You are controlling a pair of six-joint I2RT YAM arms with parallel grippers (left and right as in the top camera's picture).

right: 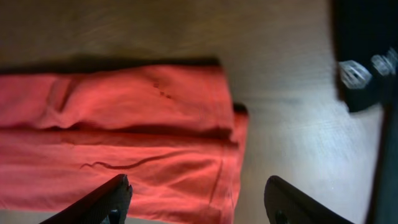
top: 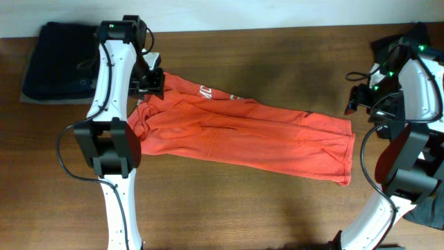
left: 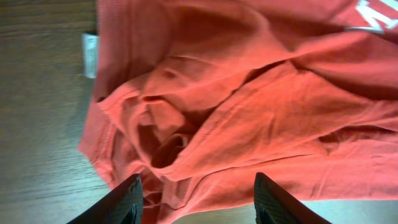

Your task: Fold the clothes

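The red-orange T-shirt [top: 243, 135] lies folded lengthwise into a long band across the middle of the table, with white lettering [top: 208, 94] showing near its left end. My left gripper [top: 151, 82] is open above the bunched left end of the shirt [left: 236, 112], holding nothing. My right gripper [top: 355, 101] is open just above the shirt's right end, the hem [right: 205, 130], also empty. A white tag [left: 90, 55] shows at the shirt's edge in the left wrist view.
Dark folded garments [top: 59, 59] lie at the back left corner. More dark cloth [top: 399, 42] sits at the back right, seen too in the right wrist view [right: 364, 50]. The brown wooden table [top: 243, 208] is bare in front of the shirt.
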